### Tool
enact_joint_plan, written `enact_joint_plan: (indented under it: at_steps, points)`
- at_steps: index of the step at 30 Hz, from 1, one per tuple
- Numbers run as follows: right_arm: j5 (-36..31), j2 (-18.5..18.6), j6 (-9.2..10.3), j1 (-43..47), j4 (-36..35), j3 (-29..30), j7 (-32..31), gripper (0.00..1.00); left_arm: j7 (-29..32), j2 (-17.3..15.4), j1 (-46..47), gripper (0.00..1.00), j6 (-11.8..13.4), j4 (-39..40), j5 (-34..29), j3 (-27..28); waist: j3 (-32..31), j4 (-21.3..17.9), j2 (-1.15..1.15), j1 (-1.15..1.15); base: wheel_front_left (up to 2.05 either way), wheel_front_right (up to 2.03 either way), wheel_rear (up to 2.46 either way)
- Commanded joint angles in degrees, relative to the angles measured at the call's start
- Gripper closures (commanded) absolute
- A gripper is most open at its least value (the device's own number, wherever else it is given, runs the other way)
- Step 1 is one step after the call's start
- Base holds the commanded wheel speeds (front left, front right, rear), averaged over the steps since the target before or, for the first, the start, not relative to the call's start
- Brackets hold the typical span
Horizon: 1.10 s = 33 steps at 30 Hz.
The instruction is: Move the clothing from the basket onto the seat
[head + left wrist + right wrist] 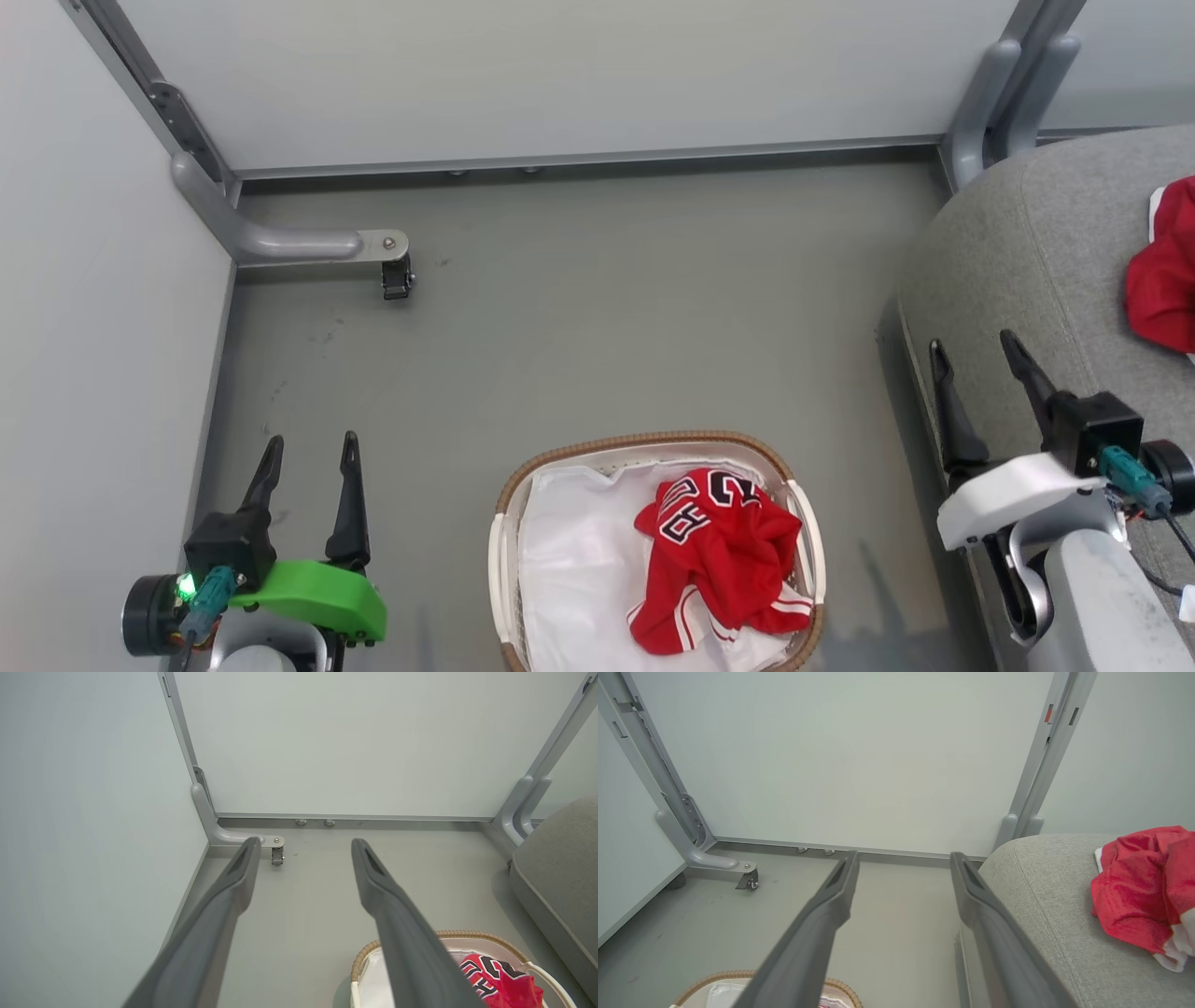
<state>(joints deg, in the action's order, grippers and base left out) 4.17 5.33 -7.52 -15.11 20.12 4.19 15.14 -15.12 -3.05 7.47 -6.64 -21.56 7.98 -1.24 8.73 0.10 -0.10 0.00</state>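
Transfer half done: one red garment (1162,280) on the seat (1027,243), a second red garment (719,551) crumpled in the basket (597,446).
Left end effector (313,439) and right end effector (973,341) both released, empty; next, one should descend into the basket and pinch a raised fold.

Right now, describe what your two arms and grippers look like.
Left gripper: two long, dark, tapering fingers on a black block, a bright green shell, and a teal connector beside a lit green light. Right gripper: the same dark fingers, but a white shell, a matching connector with a black cable, and a pale grey forearm.
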Motion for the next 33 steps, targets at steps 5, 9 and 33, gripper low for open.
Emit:
enact_joint_plan:
  at_steps: [5,9,33]
  points:
    - [0.7,-0.4,0.06,3.7,1.0,-0.3,0.0,0.00,0.0,0.1,-3.0,0.00,-0.4,0.4,0.7,0.9,-3.6,1.0,0.10,0.00,0.00,0.00,0.00]
    - [0.8,-0.6,0.06,4.8,1.2,-0.5,0.0,0.00,0.0,0.1,-4.0,0.00,-0.4,0.6,1.7,0.1,-4.3,1.0,0.10,0.00,0.00,0.00,0.00]
    - [2.0,-0.9,0.06,-9.2,-5.1,-5.7,0.0,0.00,0.0,0.0,14.8,0.00,-0.9,-13.0,8.6,-21.8,17.1,-8.2,0.10,0.00,0.00,0.00,0.00]
